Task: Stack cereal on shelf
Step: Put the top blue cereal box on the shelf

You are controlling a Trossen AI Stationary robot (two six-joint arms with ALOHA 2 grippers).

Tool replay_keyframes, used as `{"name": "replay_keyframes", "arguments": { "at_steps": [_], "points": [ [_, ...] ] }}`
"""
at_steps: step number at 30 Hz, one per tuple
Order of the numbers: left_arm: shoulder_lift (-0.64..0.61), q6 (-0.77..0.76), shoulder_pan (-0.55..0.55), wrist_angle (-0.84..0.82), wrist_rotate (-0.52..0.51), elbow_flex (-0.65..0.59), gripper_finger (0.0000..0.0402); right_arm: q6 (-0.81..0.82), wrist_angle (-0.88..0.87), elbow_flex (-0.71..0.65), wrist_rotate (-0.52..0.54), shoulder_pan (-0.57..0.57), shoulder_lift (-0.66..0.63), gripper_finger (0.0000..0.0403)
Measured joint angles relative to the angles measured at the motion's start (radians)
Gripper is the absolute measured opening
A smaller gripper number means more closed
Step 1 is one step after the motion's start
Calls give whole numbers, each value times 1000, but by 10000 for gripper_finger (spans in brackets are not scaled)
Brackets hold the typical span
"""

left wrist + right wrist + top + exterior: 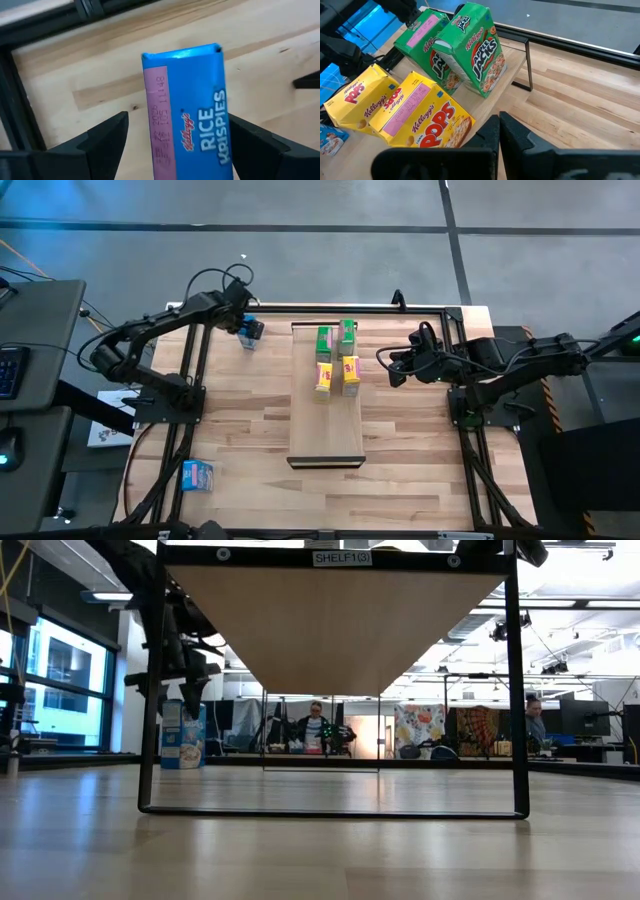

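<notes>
Left tool point(172, 145) straddles the upright blue Rice Krispies box point(187, 112), fingers wide, shelf point(326, 395) lying toward its three o'clock.

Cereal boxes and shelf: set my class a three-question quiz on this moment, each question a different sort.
1. True or false: four boxes stand on the shelf.
2. Which box stands between the left gripper's open fingers? A) Apple Jacks B) Rice Krispies C) Corn Pops
3. Fill in: the right gripper waits beside the shelf with its fingers ____.

Key
1. True: two green Apple Jacks boxes and two yellow Corn Pops boxes.
2. B: the blue Rice Krispies box, on the table's far left; a second blue box lies near the front left.
3. shut
</notes>
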Motion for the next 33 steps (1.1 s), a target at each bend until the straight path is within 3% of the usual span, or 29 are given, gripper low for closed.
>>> {"name": "replay_keyframes", "arguments": {
  "at_steps": [7, 15, 20, 27, 33],
  "points": [
    [37, -31, 0, 3, -2, 0, 262, 0, 0, 0, 0, 0, 0, 1],
    [32, -53, 0, -8, 5, 0, 143, -2, 0, 0, 1, 0, 0, 1],
    [-52, -25, 1, -73, 39, 4, 84, -1, 1, 0, 1, 0, 0, 1],
    [-268, 39, -32, -277, 78, 122, 94, 22, 2, 0, 1, 0, 0, 1],
    [-413, 24, -214, -460, 201, 254, 101, 45, 2, 0, -9, 0, 0, 1]
  ]
}}
